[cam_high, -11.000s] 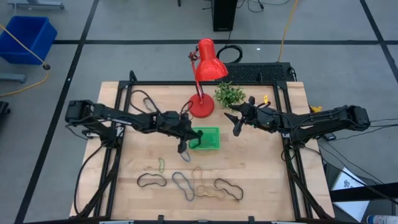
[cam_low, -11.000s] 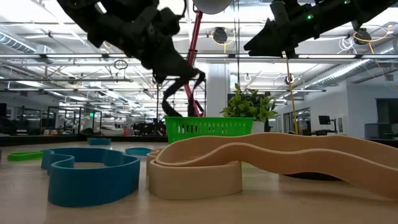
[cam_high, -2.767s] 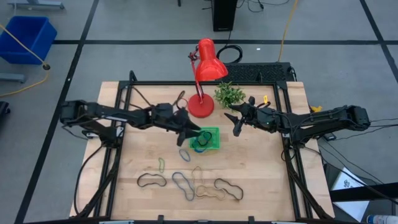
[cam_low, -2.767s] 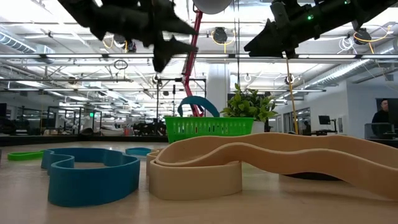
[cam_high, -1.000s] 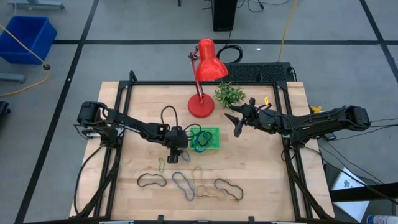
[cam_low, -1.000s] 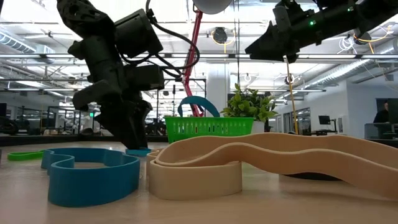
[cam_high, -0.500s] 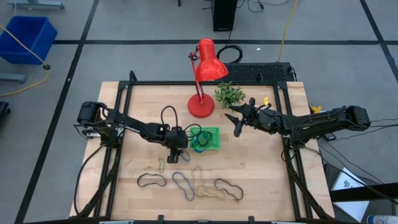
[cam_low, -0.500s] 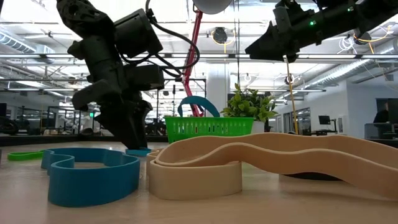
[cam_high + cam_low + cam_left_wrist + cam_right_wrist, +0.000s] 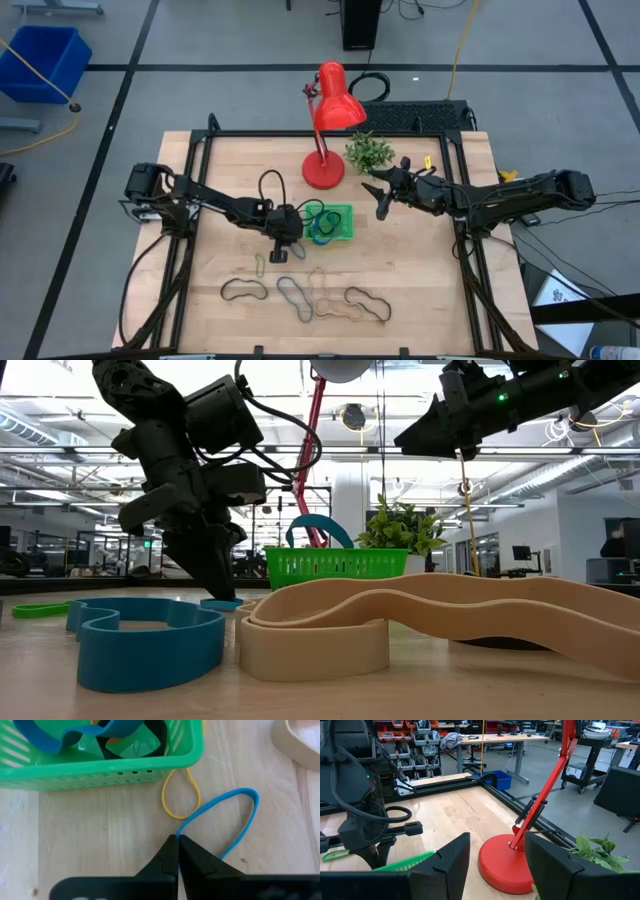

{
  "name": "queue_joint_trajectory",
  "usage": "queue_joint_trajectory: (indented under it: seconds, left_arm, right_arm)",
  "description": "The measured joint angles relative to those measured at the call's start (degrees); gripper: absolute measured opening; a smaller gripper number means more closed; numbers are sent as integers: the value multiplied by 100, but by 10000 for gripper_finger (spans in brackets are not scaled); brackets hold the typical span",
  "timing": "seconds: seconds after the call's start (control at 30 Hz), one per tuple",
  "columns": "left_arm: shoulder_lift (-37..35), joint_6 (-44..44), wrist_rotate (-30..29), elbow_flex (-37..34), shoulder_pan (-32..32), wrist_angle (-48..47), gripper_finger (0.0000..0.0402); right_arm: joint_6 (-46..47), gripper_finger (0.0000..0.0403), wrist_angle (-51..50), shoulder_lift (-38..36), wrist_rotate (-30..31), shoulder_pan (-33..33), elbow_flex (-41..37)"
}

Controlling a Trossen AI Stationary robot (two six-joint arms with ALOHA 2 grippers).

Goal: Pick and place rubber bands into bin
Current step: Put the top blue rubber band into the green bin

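Two jaws of left gripper (image 9: pixel 178 851) pinching thin blue rubber band (image 9: pixel 235 820) beside ribbed green bin (image 9: pixel 100 767); right gripper (image 9: pixel 497 865) spread.

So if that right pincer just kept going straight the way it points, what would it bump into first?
Most likely the red lamp's base: in the right wrist view it sits dead ahead between the open right pincer fingers. Depth is hard to judge, though.

Even, bright overhead light fills every view, and shadows on the worktop (image 9: pixel 420 270) are faint. In the low view ceiling strip lights glare white and the arms go near-silhouette. Close up there, the tan band (image 9: pixel 420 615) is soft and oversized.
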Motion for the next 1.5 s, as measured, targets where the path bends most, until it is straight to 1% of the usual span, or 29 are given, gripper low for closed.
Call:
queue_joint_trajectory:
  seconds: [0.1,0.23,0.47,0.6,0.73,0.83,0.93,1.03,1.13,1.2,1.27,1.33,1.5]
  left_arm:
    - [-59,-127,83,-7,11,-35,12]
    - [-363,-255,400,-44,32,-241,6]
    - [-1495,-458,364,-31,47,-714,5]
    - [-2193,-482,92,-15,62,-536,4]
    - [-2684,-608,43,-15,169,81,7]
    - [-2834,-614,-11,-6,267,751,7]
    - [-2837,-509,-13,-7,326,1357,4]
    - [-2703,-382,-96,-3,375,1605,9]
    - [-2513,-280,-307,-21,380,1542,5]
    - [-2267,-262,-435,7,384,1755,4]
    - [-2048,-282,-442,-12,391,1748,9]
    - [-1730,-274,-466,-6,391,2048,11]
    - [-1101,-305,-467,3,460,2357,5]
  right_arm:
    - [0,180,-2,0,0,0,0]
    - [0,180,-2,0,0,0,0]
    - [0,180,-2,-2,1,-1,0]
    - [0,180,0,-2,1,0,0]
    - [0,180,39,-2,2,-1,0]
    - [-2,180,67,-2,7,0,0]
    - [-24,180,112,-2,7,-1,0]
    - [-24,180,136,-2,9,0,2]
    - [-24,180,142,-2,9,-2,2]
    - [-24,180,149,-2,11,-2,1]
    - [-24,180,156,-2,12,-2,0]
    - [-24,180,168,-2,13,0,0]
    - [-22,180,183,-2,15,-2,0]
